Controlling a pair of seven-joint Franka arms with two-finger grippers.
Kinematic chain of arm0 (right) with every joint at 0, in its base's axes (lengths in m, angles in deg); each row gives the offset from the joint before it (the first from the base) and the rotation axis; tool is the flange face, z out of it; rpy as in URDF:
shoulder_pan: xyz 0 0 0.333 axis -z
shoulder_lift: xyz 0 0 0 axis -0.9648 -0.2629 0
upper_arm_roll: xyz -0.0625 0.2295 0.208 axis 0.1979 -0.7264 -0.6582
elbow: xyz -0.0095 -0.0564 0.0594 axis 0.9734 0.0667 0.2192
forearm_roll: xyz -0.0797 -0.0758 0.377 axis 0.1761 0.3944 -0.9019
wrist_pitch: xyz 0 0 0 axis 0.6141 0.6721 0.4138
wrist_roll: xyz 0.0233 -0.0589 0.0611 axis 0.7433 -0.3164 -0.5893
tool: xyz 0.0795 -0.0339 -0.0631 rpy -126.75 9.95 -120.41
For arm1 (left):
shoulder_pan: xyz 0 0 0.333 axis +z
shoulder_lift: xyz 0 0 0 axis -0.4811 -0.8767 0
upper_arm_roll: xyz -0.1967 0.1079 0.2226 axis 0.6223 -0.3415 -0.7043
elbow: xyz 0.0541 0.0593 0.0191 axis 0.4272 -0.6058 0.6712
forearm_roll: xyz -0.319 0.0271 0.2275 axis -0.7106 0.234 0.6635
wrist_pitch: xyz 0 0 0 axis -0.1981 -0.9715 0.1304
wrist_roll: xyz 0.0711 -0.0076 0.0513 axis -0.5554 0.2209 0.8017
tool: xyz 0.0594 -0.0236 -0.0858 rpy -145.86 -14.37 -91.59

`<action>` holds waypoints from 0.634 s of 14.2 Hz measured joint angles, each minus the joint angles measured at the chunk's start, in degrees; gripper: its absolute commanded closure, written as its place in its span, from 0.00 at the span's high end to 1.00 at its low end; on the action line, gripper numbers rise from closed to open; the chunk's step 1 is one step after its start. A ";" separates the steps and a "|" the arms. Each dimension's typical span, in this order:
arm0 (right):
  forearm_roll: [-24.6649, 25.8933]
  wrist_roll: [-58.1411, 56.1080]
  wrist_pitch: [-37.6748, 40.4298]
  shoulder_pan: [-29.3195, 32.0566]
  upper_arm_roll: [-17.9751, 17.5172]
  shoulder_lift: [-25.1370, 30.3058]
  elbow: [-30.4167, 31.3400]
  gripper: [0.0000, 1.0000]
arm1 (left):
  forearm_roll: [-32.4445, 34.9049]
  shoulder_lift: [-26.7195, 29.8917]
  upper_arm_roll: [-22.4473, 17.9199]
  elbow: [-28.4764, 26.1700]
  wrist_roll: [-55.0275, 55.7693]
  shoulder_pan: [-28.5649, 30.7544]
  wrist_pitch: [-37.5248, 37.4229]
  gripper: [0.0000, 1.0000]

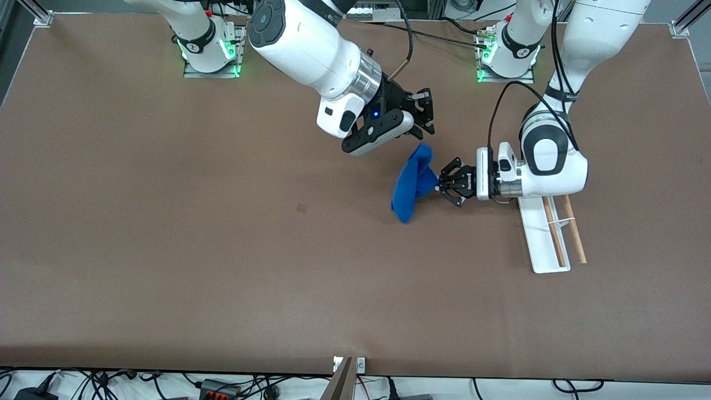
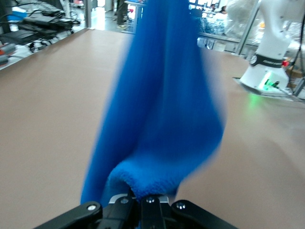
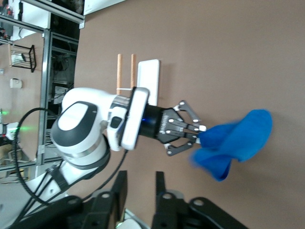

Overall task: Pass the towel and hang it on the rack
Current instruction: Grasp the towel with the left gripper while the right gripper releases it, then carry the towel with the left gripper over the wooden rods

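The bright blue towel (image 1: 412, 183) hangs in the air over the middle of the table, its lower end close to the tabletop. My left gripper (image 1: 442, 181) is shut on one edge of it; in the left wrist view the towel (image 2: 162, 119) fills the frame above the pinching left gripper (image 2: 141, 198). My right gripper (image 1: 426, 114) stands open well above the towel's top, with nothing between its fingers. The right wrist view shows the right gripper (image 3: 141, 174) apart from the towel (image 3: 238, 143). The rack (image 1: 541, 239), a white base with two wooden rods, lies under the left arm's wrist.
Both arm bases (image 1: 211, 50) (image 1: 508, 55) stand along the table's edge farthest from the front camera. A small dark mark (image 1: 301, 208) is on the brown tabletop. Cables and a bracket (image 1: 347, 366) sit at the edge nearest the front camera.
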 measured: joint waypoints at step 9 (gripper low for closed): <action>17.71 -0.96 24.90 1.66 14.41 2.51 0.08 1.00 | 35.16 6.80 -2.89 3.82 33.27 6.95 0.48 0.01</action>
